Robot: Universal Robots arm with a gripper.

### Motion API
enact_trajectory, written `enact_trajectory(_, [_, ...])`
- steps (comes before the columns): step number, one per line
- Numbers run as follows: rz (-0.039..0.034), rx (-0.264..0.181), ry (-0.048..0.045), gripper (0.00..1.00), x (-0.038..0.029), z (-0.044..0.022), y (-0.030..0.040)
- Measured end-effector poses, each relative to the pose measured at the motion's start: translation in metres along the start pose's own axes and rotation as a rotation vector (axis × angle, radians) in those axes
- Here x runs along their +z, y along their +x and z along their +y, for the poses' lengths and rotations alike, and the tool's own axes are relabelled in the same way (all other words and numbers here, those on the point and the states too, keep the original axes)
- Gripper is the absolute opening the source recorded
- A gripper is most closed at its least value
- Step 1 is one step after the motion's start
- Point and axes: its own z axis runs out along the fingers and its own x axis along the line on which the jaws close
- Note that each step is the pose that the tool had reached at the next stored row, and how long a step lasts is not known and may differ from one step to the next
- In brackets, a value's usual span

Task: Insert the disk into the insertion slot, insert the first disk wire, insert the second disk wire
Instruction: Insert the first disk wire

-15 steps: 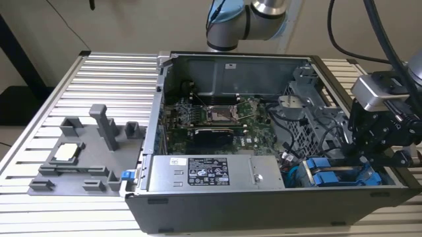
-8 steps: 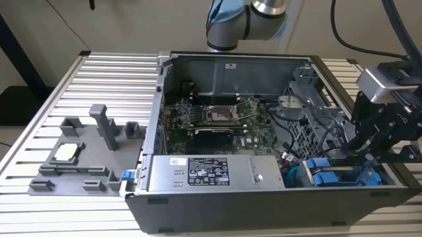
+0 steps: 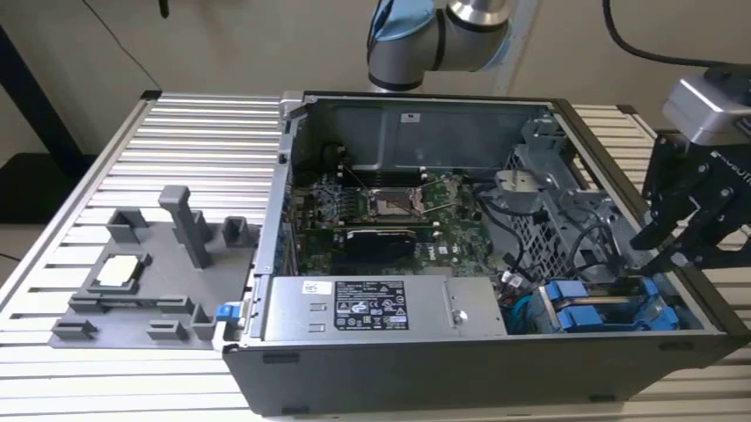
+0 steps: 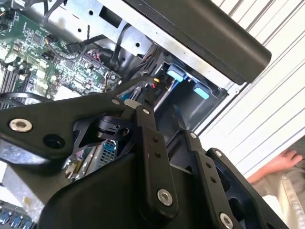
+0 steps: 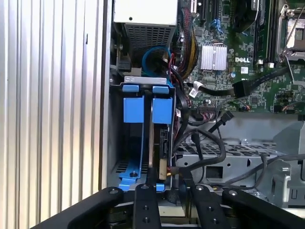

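Two blue carriers stood side by side in the drive bay; one gripper hung close by that bay, its two fingers spread, gripping nothing.

In the exterior view the gripper hangs at three o'clock (arm at twelve), fingers parted and pointing down.

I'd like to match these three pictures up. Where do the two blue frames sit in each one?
Exterior view: blue frames low in the case, at the exterior view's right, beside the grey box.
First wrist view: blue frames between the ribbed table and the black cables.
Second wrist view: blue frames against the case's black rim.
Shared landmark: the green board.
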Motion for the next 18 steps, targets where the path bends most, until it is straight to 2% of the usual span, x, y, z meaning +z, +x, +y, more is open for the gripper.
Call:
enact_trajectory(3, [0.0018, 0.0, -0.0001, 0.33, -0.0099, 0.0002, -0.0004])
enact_trajectory(4, [0.0021, 0.0, -0.0001, 0.33, -0.011, 0.0002, -0.0005])
enact_trajectory(10, [0.0035, -0.001, -0.0002, 0.33, -0.0111, 0.0002, -0.0019])
enact_trajectory(13, [0.0032, -0.001, -0.0002, 0.33, -0.0107, 0.0, -0.0089])
enact_trajectory(18, [0.0033, -0.001, -0.0002, 0.33, -0.01, -0.0006, -0.0271])
